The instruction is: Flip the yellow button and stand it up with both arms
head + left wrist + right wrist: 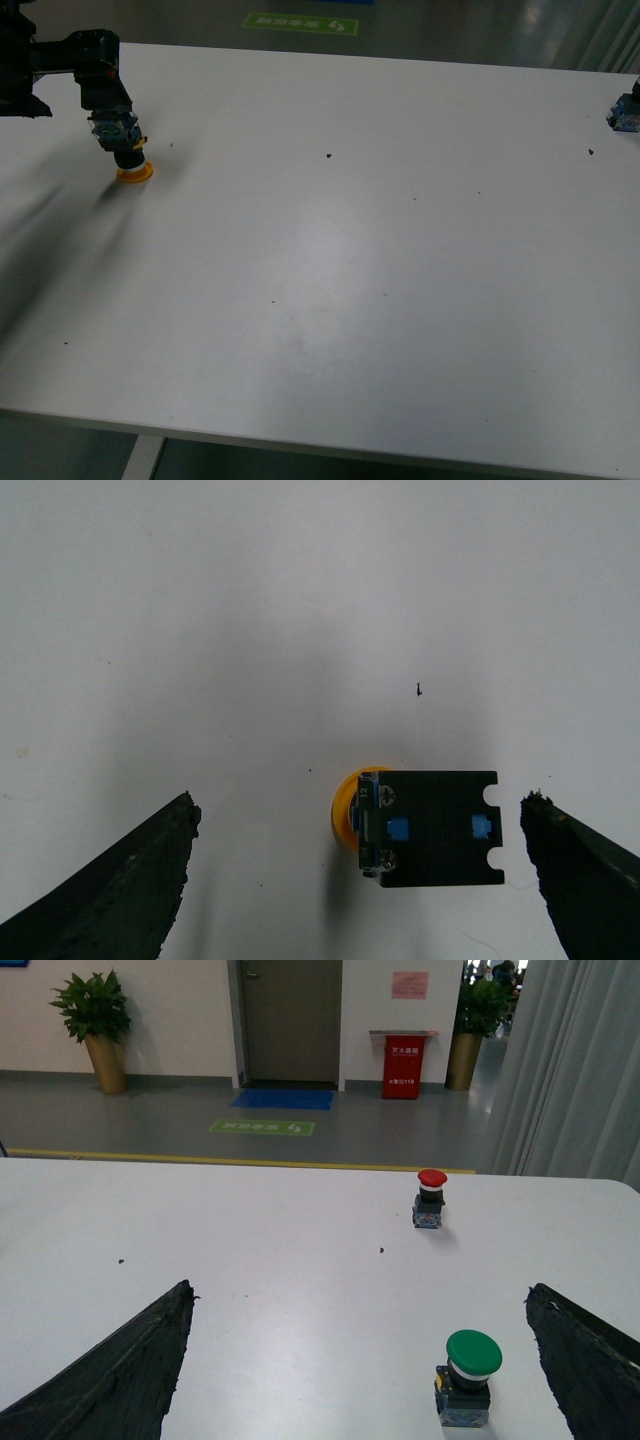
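Note:
The yellow button (128, 150) stands upside down at the table's far left. Its yellow-orange cap (135, 174) rests on the surface and the black and bluish contact block (115, 129) points up. My left gripper (106, 108) hangs open just over it. The left wrist view looks straight down on the block (435, 827), with the cap's rim (345, 805) peeking out. The block lies between the left gripper's (360, 810) fingers, close to one finger (575, 865) and far from the other, touching neither. My right gripper (360, 1300) is open and holds nothing.
In the right wrist view a green-capped switch (468, 1375) stands upright close ahead and a red-capped one (431, 1198) stands farther back. A dark switch body (626, 112) shows at the table's right edge. The floor lies beyond the table's far edge (400, 55).

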